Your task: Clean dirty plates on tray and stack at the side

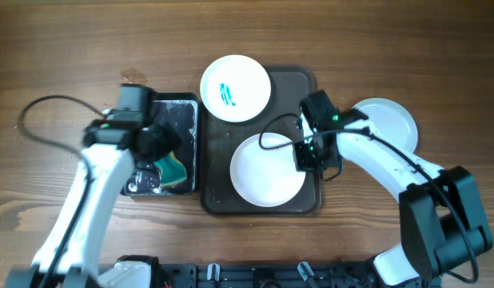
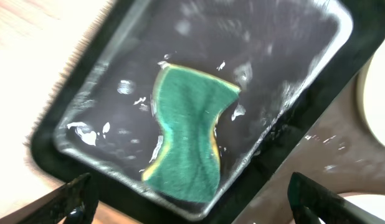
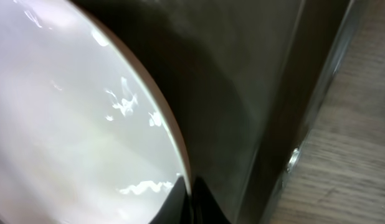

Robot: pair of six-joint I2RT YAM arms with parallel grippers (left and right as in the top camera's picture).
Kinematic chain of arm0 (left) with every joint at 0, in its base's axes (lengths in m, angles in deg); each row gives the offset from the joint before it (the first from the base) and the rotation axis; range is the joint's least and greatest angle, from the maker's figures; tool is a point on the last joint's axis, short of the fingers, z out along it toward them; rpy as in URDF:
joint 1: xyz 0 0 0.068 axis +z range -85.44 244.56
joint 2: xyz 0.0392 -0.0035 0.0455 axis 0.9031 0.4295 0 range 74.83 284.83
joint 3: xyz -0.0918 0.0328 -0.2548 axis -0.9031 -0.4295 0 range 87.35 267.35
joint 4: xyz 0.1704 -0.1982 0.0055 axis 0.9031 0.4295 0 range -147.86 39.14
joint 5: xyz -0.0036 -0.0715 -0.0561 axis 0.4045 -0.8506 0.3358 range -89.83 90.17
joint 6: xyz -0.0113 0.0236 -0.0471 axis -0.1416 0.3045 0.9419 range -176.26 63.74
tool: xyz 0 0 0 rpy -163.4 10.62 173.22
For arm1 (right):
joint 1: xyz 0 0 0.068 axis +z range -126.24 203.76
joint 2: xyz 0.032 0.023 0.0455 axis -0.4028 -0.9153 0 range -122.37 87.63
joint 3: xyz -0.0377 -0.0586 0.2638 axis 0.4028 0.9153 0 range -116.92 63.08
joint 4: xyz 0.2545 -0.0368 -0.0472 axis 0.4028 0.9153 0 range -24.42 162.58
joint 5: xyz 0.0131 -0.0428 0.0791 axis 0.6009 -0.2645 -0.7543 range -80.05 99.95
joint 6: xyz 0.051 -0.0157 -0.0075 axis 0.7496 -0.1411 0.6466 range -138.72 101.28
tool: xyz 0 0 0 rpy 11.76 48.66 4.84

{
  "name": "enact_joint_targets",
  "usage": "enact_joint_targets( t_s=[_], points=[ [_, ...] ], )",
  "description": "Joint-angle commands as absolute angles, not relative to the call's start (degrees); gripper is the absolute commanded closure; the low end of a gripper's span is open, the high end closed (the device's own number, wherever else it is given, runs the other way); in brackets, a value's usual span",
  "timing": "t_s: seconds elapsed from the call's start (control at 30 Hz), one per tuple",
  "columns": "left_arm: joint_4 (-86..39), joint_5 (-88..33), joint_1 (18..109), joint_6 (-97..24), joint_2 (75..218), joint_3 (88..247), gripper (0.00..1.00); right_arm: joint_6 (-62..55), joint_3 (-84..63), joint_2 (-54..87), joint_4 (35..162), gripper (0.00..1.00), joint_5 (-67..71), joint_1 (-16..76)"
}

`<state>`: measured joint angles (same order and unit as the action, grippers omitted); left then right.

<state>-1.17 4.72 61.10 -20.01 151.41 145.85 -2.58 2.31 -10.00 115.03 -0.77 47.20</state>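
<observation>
White and clean, one plate is set aside on the surface; a second plate lies on the brown tray at the right hand, its rim gripped. One smeared plate is unwiped, the left hand open above the sponge.

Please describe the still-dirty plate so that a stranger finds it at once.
Start at the large dark brown tray in the middle of the table. The dirty plate rests on its top-left corner in the overhead view. Unlike the two plain white plates, it carries a teal smear.
</observation>
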Motion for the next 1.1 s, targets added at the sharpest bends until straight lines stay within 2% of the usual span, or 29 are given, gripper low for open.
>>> enact_joint_targets(
  t_s=[0.0, 0.13, 0.33, 0.5, 0.73, 0.87, 1.07],
  points=[
    [2.0, 3.9, 68.4, -20.3, 144.5, 147.5, 0.0, -6.8, -9.1, -10.5, 122.3, 0.96, -3.0, 47.8],
    [3.8, 1.1, 76.6, -20.3, 137.9, 147.5, 0.0, -6.5, -18.9, -10.5, 127.7, 0.96, -2.5, 52.7],
    [5.7, -4.5, 87.3, -20.3, 129.8, 147.5, 0.0, -2.0, -27.3, -17.3, 121.7, 0.96, 0.1, 62.3],
    [5.9, -4.5, 88.5, -20.3, 127.8, 147.5, 0.0, -2.2, -41.3, -30.8, 120.7, 0.96, 3.3, 67.3],
    [5.9, -4.5, 88.5, -20.3, 128.7, 147.5, 0.0, -3.8, -45.1, -33.1, 109.1, 0.96, 28.4, 73.6],
    [5.9, -4.5, 88.5, -20.3, 128.9, 147.5, 0.0, -3.8, -45.1, -32.3, 108.1, 0.96, 45.0, 78.4],
    [5.9, -4.5, 88.5, -20.3, 128.9, 147.5, 0.0, -3.8, -45.1, -29.3, 107.7, 0.96, 60.0, 83.3]
  ],
)
